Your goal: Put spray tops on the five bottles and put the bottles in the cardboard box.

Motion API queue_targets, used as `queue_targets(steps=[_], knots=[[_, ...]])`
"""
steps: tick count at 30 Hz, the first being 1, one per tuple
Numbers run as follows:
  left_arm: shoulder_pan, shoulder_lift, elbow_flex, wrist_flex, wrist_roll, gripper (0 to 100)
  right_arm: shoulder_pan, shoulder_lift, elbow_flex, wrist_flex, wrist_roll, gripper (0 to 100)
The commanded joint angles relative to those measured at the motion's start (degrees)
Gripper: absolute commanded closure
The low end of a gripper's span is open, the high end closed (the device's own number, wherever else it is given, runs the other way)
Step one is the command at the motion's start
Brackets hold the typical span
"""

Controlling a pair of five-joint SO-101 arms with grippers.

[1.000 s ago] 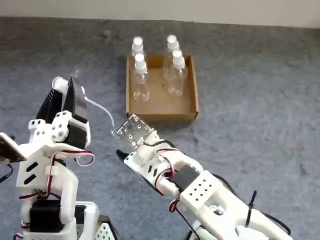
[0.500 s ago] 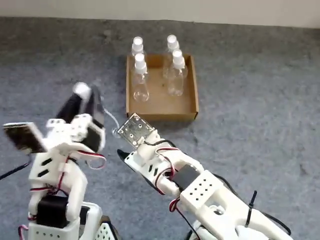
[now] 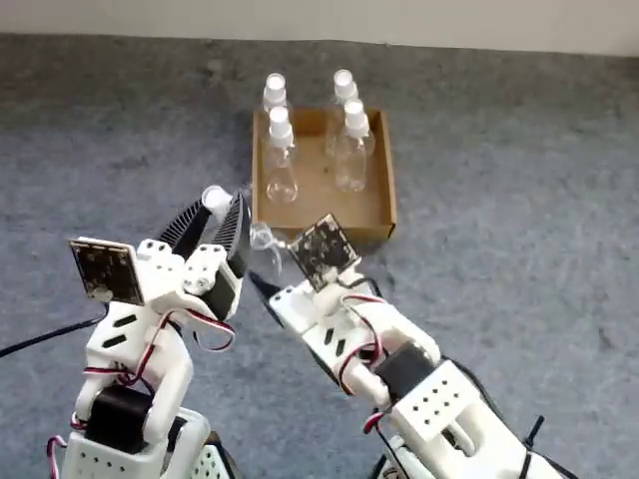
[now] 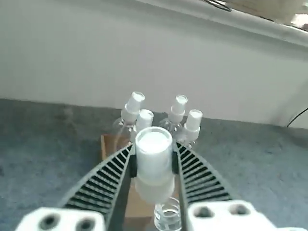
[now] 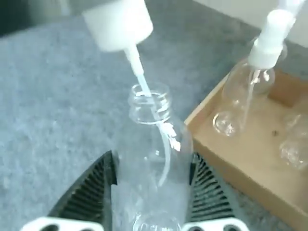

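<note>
While left end effector (image 4: 154,149) grips spray top (image 5: 118,21), tube (image 5: 144,91) is inside bottle (image 5: 151,159).

The left claw (image 3: 220,208) has swung with the spray top (image 3: 213,198) toward 3 o'clock. Its tube now enters the bottle (image 3: 262,238), which the right claw (image 5: 153,168) has carried toward 1 o'clock.
</note>
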Motion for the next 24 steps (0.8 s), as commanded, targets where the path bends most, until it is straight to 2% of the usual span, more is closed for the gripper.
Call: queue_targets(steps=[1, 7, 15, 24], knots=[[3.82, 0.40, -0.22, 1.93, -2.20, 99, -1.54, -4.35, 0.31, 0.04, -0.62, 99.5], [10.59, 0.40, 1.89, 4.92, -7.30, 99, -1.98, -4.70, 0.84, 0.04, -0.62, 99.5], [11.91, 0.48, 3.82, 4.92, -9.23, 99, 4.44, -4.70, 0.48, 0.04, -0.62, 99.5], [14.90, 0.57, 8.31, 0.70, -9.23, 99, 4.62, -4.70, 0.66, 0.04, -0.62, 99.5]])
